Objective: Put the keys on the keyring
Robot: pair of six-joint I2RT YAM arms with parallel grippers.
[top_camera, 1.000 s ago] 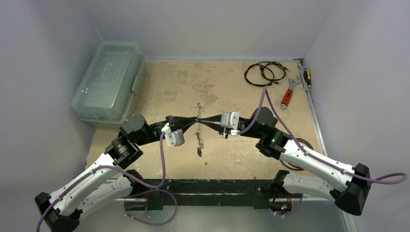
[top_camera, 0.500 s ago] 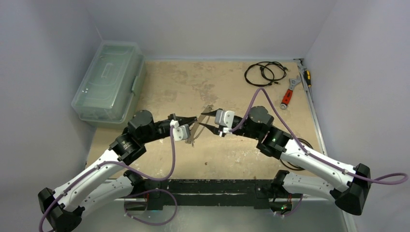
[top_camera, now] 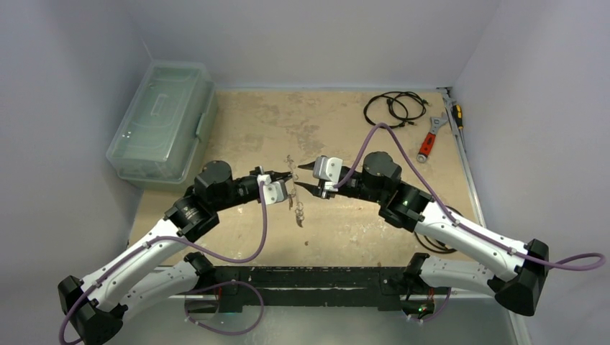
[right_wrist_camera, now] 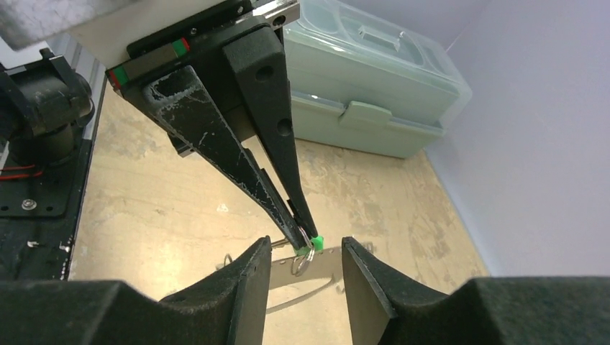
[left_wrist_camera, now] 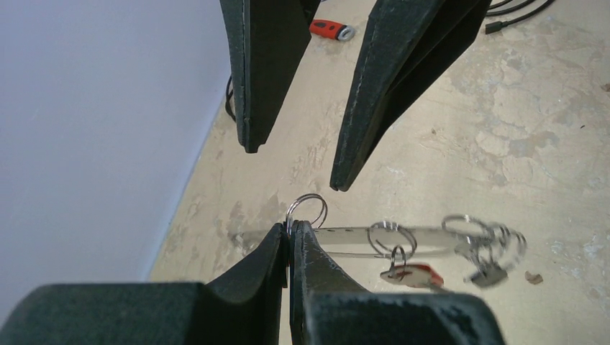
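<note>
Keyring (left_wrist_camera: 431,239) | tilted half a second ago, now hanging | left gripper (left_wrist_camera: 290,231) jaws clamped on it | right gripper (right_wrist_camera: 306,246) jaws wide

One keyring (left_wrist_camera: 349,239), one plastic box (top_camera: 162,122), one wrench (top_camera: 426,146).

Left end effector (right_wrist_camera: 301,234) pinches the keyring (right_wrist_camera: 321,267) by a metal ring.
</note>
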